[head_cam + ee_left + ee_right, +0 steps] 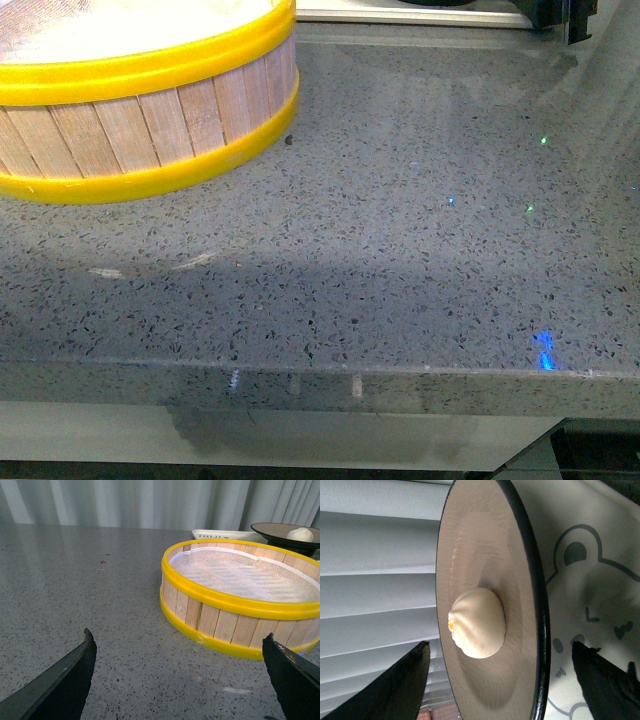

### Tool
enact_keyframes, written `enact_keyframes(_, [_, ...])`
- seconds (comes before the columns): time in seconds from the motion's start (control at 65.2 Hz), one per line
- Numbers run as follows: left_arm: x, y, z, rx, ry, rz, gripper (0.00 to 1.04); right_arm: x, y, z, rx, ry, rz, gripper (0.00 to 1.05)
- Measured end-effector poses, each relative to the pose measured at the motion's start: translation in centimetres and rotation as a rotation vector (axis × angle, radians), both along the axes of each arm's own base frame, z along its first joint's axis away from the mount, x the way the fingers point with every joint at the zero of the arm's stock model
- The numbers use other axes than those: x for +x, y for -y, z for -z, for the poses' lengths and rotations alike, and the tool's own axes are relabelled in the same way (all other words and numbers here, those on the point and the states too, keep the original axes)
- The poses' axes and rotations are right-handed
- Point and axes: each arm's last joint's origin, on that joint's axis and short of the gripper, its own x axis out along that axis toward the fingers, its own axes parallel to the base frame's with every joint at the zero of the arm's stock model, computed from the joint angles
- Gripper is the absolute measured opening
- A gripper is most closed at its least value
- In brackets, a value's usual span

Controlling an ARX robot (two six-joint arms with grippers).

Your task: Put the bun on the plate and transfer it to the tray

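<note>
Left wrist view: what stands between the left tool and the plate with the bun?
The steamer basket stands between them. The plate, carrying the bun, shows behind its far rim; bare counter lies before the left tool.

We see a glossy speckled stone counter (400, 250), a wood-slat steamer (220, 622) with shiny yellow bands, and a smooth doughy bun (477, 622).
</note>
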Motion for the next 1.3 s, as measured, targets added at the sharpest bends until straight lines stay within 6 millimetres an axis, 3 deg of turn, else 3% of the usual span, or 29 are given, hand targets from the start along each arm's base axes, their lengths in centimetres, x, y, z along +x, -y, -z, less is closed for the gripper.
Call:
enact_keyframes(0.061, [0.0, 0.0, 0.0, 0.000, 0.000, 0.000, 0.98, -0.4, -0.1, -0.4, 0.001, 0.009, -0.002, 0.98])
enact_keyframes(0.199, [0.0, 0.0, 0.0, 0.000, 0.000, 0.000, 0.98, -1.8, -0.4, -1.5, -0.004, 0.039, -0.004, 0.96])
enact_keyframes(0.353, [0.0, 0.0, 0.0, 0.000, 0.000, 0.000, 0.98, -5.5, -0.5, -3.1, -0.080, 0.083, 0.033, 0.96])
enact_keyframes(0.552, [0.0, 0.0, 0.0, 0.000, 0.000, 0.000, 0.98, -12.7, 1.6, -5.6, -0.409, 0.194, 0.181, 0.96])
enact_keyframes(0.644, [0.0, 0.0, 0.0, 0.000, 0.000, 0.000, 0.98, -17.5, 2.9, -6.6, -0.622, 0.247, 0.269, 0.96])
enact_keyframes(0.721, [0.0, 0.0, 0.0, 0.000, 0.000, 0.000, 0.98, -23.3, 4.5, -7.1, -0.912, 0.297, 0.344, 0.96])
enact_keyframes(0.859, [0.0, 0.0, 0.0, 0.000, 0.000, 0.000, 0.98, -29.4, 5.9, -6.4, -1.236, 0.320, 0.379, 0.96])
enact_keyframes(1.012, [0.0, 0.0, 0.0, 0.000, 0.000, 0.000, 0.98, -33.9, 7.0, -4.9, -1.434, 0.301, 0.370, 0.96])
enact_keyframes(1.15, [0.0, 0.0, 0.0, 0.000, 0.000, 0.000, 0.98, -36.6, 6.9, -2.9, -1.369, 0.480, 0.146, 0.74])
enact_keyframes(1.304, [0.0, 0.0, 0.0, 0.000, 0.000, -0.001, 0.98, -37.4, 5.8, -0.6, -1.355, 0.515, 0.103, 0.42])
